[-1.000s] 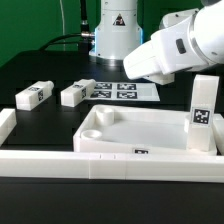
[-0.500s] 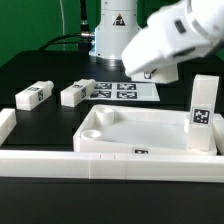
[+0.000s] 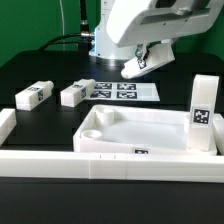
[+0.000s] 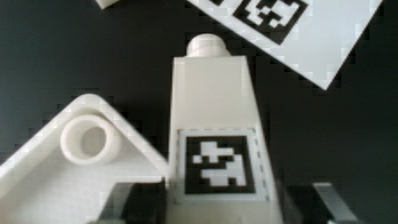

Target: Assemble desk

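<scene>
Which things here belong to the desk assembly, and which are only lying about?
Belong to the job:
desk top
upright leg at its corner
lying leg
second lying leg
held leg in the gripper

Only lying about:
marker board
border rail

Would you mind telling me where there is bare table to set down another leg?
Bare black table lies between the loose legs, the border rail and the desk top. More lies behind those legs, toward the exterior view's left. It is crowded near the marker board, where the gripper holds a tagged leg.
</scene>
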